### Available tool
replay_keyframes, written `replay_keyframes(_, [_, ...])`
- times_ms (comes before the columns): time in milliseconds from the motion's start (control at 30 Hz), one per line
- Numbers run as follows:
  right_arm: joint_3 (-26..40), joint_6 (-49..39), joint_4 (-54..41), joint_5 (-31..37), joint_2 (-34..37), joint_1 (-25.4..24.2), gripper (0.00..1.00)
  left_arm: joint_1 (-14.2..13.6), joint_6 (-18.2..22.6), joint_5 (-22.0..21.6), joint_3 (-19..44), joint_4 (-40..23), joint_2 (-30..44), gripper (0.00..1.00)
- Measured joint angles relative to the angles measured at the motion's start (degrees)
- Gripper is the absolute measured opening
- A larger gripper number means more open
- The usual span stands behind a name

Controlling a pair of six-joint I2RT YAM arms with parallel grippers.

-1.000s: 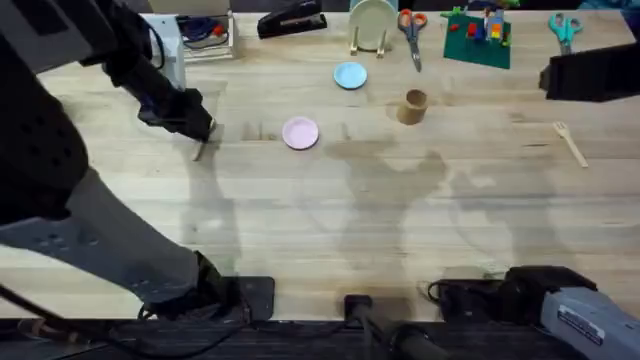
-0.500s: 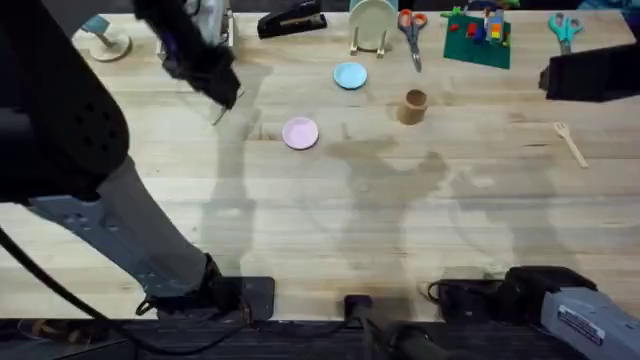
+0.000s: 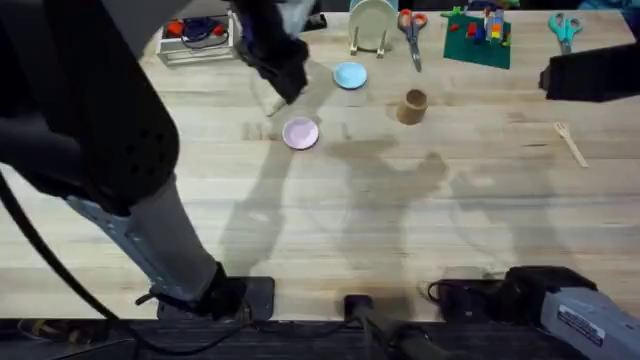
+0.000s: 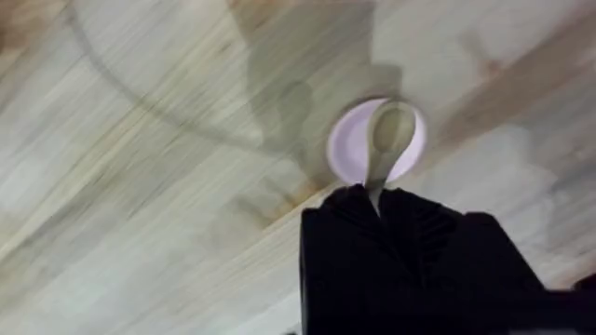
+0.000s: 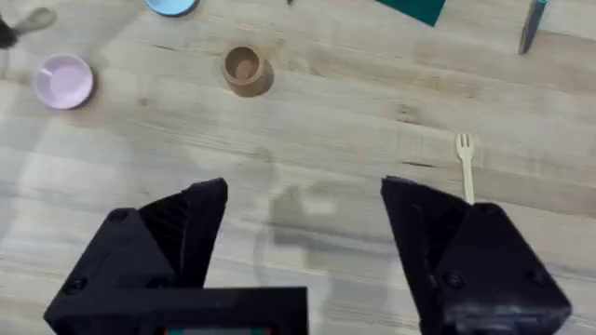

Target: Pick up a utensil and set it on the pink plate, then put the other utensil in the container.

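Since the earlier overhead frames the left arm has swung from the upper left of the frame toward the centre, and the left gripper [image 3: 283,78] now hangs just above and left of the pink plate [image 3: 300,133].

Table [image 3: 330,230]: bare pale wood across the middle; clutter confined to the top edge.

Left arm: jaws pinched narrow on the handle of the spoon [image 4: 385,140], whose bowl hangs over the plate in the left wrist view. Judged a carry posture, held high so the spoon can be lowered flat onto the plate.

Right gripper [image 5: 303,242]: jaws spread wide, holding nothing, hovering over bare wood at the right of the overhead frame. Judged to be waiting for its turn at the fork.

Container [image 3: 413,105]: upright, right of the plate, well apart from it.

Fork [image 3: 571,142]: flat on the table at far right, untouched, tines toward the top edge.
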Motion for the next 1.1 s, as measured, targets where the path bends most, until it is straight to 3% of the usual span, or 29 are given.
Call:
replay_keyframes(167, [0.0, 0.0, 0.0, 0.0, 0.0, 0.0, 0.995, -3.8, 0.0, 0.2, 0.0, 0.5, 0.0, 0.042])
replay_keyframes(267, [0.0, 0.0, 0.0, 0.0, 0.0, 0.0, 0.995, -4.6, 0.0, 0.5, 0.0, 1.1, 0.0, 0.043])
replay_keyframes(900, [0.0, 0.0, 0.0, 0.0, 0.0, 0.0, 0.995, -4.8, 0.7, 0.9, -7.5, 2.9, -0.2, 0.042])
replay_keyframes(1100, [0.0, 0.0, 0.0, 0.0, 0.0, 0.0, 0.995, -4.7, 1.3, 1.0, -11.9, 4.9, -4.5, 0.042])
